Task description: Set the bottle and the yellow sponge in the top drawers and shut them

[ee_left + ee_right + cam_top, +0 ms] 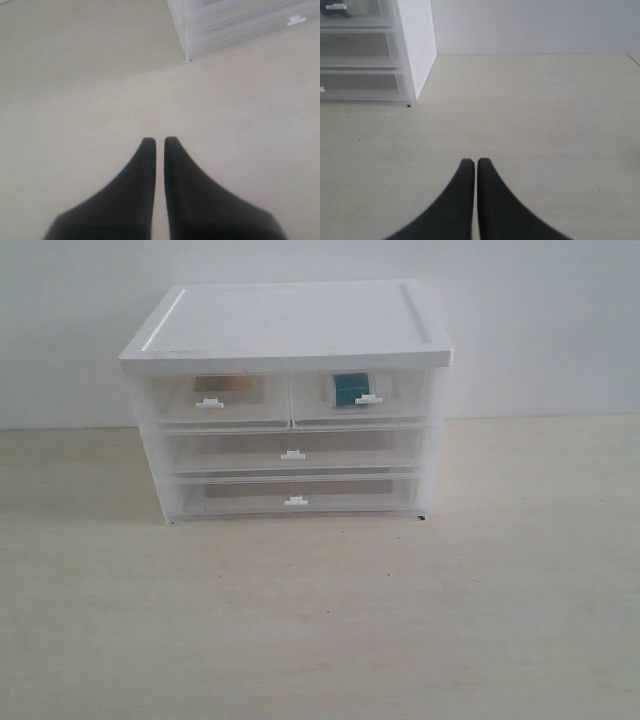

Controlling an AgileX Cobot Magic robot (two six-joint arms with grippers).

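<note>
**Desk:** What fills the picture?

**Photographer:** A pale wood-grain table (320,620) runs across the whole scene, with a plain white wall (540,320) behind it. A white-topped drawer cabinet (290,325) of translucent plastic stands on the table near the wall.

**Desk:** And the drawers?

**Photographer:** Two full-width drawers (230,452) are stacked at the bottom, and both sit flush with the front. Above them the two half-width top drawers (265,408) stand side by side, and they are pushed in too.

**Desk:** Where are the arms?

**Photographer:** They don't appear in the exterior view. The left wrist view shows the left gripper (160,141) above bare table, well apart from the cabinet's corner. Its dark fingers are drawn together with only a sliver between them and nothing in it. The right gripper (471,162) is the same, fingers pressed close and empty, off to the cabinet's other side.

**Desk:** The objects?

**Photographer:** The yellow sponge (228,387) shows as a dull tan patch through the front of the top drawer on the left of the exterior view. The bottle (348,390), with its teal label showing, sits in the drawer on the right. Its cap is too blurred to make out.

**Desk:** Anything smaller?

**Photographer:** Each drawer front carries a small white tab handle (209,402).
</note>
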